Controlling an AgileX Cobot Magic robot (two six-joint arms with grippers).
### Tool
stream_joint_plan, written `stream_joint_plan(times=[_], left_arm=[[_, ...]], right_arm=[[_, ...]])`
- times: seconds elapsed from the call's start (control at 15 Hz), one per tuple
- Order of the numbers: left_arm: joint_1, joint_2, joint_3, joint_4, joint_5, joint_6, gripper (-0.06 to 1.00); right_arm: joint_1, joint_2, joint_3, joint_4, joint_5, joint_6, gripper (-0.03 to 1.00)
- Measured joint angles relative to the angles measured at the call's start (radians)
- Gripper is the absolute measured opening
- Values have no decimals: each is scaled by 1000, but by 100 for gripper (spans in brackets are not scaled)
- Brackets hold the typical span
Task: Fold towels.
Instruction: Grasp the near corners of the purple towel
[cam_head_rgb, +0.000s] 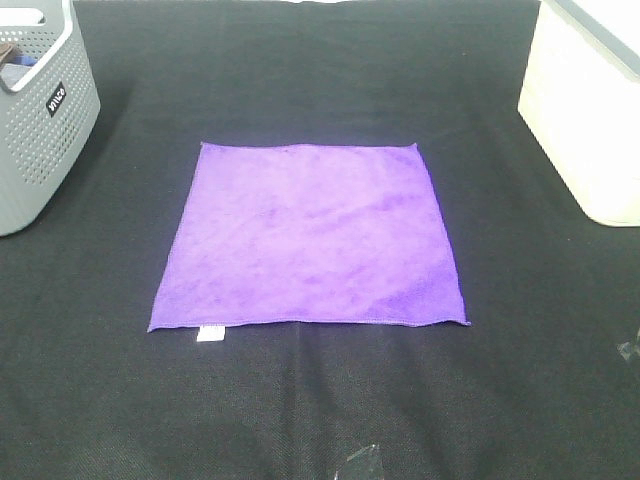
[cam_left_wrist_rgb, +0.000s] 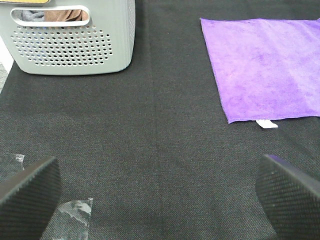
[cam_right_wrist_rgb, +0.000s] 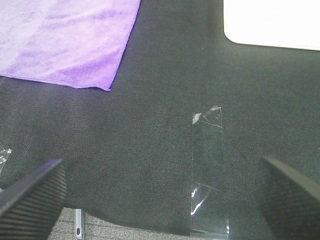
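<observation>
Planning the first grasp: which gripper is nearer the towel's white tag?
Left. The left gripper is open, short of the towel corner bearing the white tag; the right gripper faces the other near corner, the tag outside its view.

Grey basket L, white bin R.

One towel, one grey basket, one white box
</observation>
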Motion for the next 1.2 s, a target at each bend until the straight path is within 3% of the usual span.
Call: stream_joint_plan(times=[1.2], left_arm=[[0,0,0,0,0,0,99]], right_arm=[[0,0,0,0,0,0,97]])
